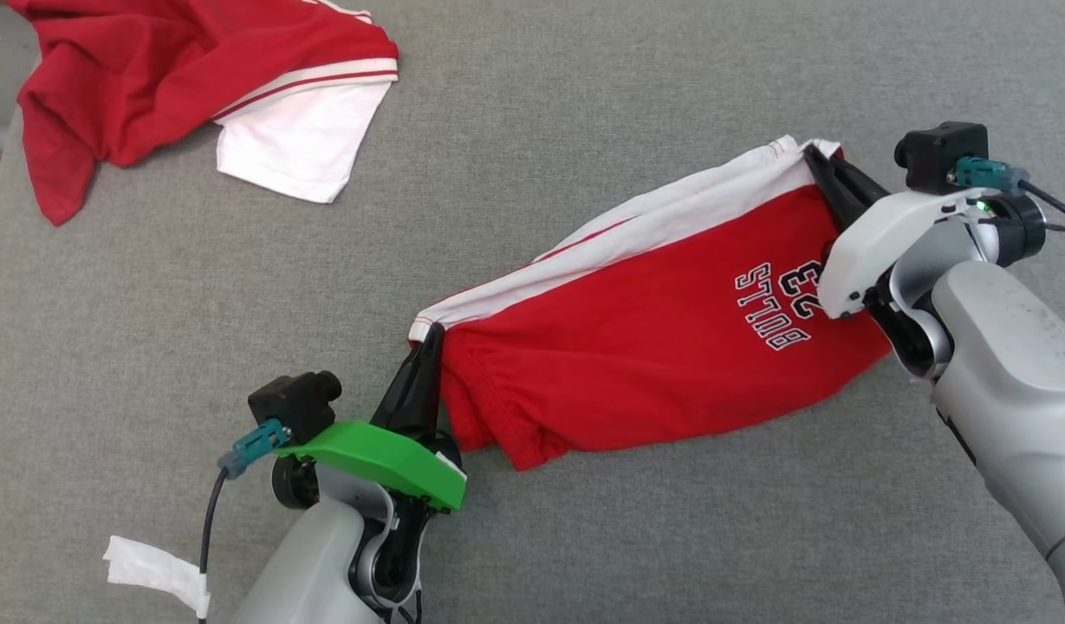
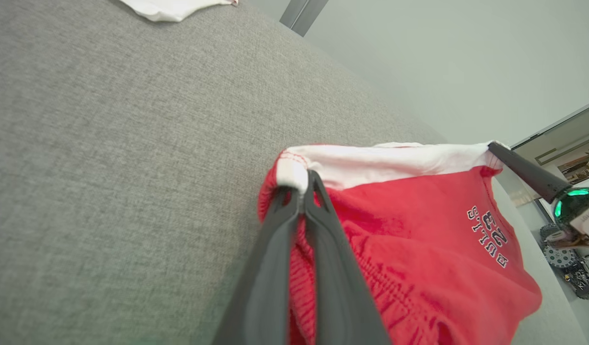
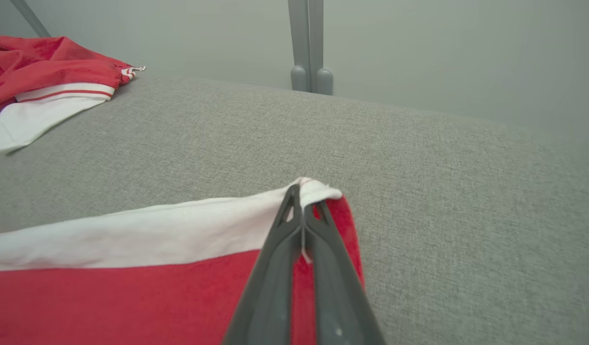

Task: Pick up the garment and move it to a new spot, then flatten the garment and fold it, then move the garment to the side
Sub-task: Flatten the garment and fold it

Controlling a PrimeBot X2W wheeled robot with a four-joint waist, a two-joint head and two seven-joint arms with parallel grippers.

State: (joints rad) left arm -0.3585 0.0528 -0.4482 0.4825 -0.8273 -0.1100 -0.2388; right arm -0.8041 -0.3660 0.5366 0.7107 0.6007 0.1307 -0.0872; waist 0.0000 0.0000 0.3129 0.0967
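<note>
Garment [image 1: 653, 347], red shorts with a white band, stretched between both grippers.
The left gripper [image 1: 428, 340] has its fingers pressed together on one corner of the white band, and the right gripper [image 1: 816, 158] pinches the other corner. The cloth spans the grey surface [image 1: 584, 113] right of centre. A second red-and-white garment [image 1: 194, 78] lies crumpled at the far left, well apart.
</note>
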